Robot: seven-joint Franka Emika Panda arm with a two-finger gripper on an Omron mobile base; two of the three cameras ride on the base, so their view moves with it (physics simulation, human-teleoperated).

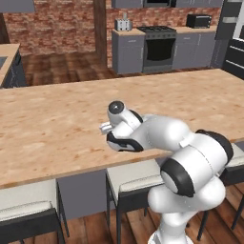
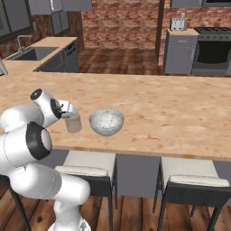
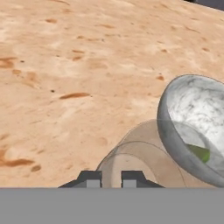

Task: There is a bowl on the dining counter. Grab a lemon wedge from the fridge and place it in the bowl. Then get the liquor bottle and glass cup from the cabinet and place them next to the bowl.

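The speckled grey-white bowl (image 2: 106, 122) stands on the light wood dining counter (image 2: 171, 113), near its front edge. A greenish lemon wedge (image 3: 200, 152) lies inside the bowl (image 3: 192, 118). Just left of the bowl in the right base view is the translucent glass cup (image 2: 73, 123), upright and low over the counter. My gripper (image 2: 68, 113) reaches down from above and is shut on the cup's wall. In the hand view my gripper (image 3: 111, 179) has its tips close together over the cup (image 3: 140, 162), which nearly touches the bowl. The liquor bottle is out of view.
Pale cushioned stools (image 2: 88, 164) (image 2: 194, 173) stand under the counter's front edge. The counter (image 1: 57, 119) stretches wide to the left and far side. A stove (image 1: 157, 45) and grey cabinets line the brick back wall. A sink (image 2: 29, 53) sits at the far left.
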